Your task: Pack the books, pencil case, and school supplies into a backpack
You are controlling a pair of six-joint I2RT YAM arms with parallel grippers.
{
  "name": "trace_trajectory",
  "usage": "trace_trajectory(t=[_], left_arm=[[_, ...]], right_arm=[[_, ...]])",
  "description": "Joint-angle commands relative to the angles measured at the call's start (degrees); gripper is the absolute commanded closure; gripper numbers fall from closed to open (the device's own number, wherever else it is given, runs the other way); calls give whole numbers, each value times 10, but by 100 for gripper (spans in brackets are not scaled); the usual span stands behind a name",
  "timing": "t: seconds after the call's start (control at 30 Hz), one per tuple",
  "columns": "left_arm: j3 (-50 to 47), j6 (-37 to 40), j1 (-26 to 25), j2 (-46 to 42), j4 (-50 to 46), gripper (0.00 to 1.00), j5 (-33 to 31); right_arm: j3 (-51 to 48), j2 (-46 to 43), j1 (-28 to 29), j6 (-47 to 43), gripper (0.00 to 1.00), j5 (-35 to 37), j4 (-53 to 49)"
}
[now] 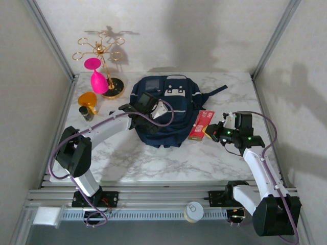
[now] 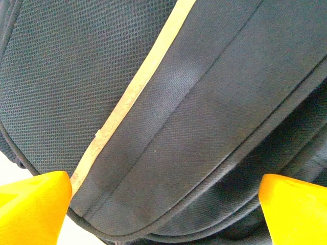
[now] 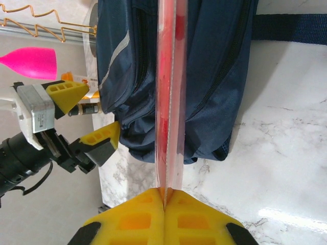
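Your right fingers (image 3: 171,204) pinch red pack (image 3: 167,102) by thin edge, just beside backpack (image 1: 179,97) lying on bench (image 1: 153,168). Left fingers (image 2: 36,204) spread wide over backpack fabric, gripping nothing. Risk: nothing holds mouth open; pack may snag, swivel, slip.

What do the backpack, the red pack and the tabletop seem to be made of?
The backpack: matte woven synthetic fabric, likely nylon; weave and mesh texture show close up.
The red pack: thin glossy plastic film, probably; its translucent sealed edge shines.
The tabletop: glossy marble or marble-look laminate; grey veins, light reflections.
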Motion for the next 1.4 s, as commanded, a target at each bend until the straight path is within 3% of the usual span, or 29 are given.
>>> trace_trajectory(t=[0.0,0.27,0.57,0.73,0.87,0.9,0.93,0.97,1.0,1.17,1.37], left_arm=[[0,15,3,6,42,8,-37],[87,26,19,32,20,24,3],[45,1,5,39,41,53,39],[8,-4,-5,47,76,57,27],[24,-3,-7,59,76,70,40],[29,-5,-7,60,76,75,41],[33,-12,-7,61,80,86,33],[39,-22,-8,61,82,97,26],[46,-31,-9,60,79,100,23],[106,-165,-36,45,62,100,37],[244,-356,-110,101,-45,100,-41]], right_arm=[[-8,1,5,-5,100,-12,14],[-6,1,5,-4,100,-11,15],[1,-2,5,1,100,-16,18],[-4,2,6,8,100,-27,32],[4,2,7,9,100,-28,33],[4,3,7,9,100,-27,32],[5,5,8,9,100,-28,32],[5,6,8,9,100,-31,33],[6,6,9,9,100,-34,33],[17,14,12,32,100,-60,57],[38,54,29,93,100,-38,123]])
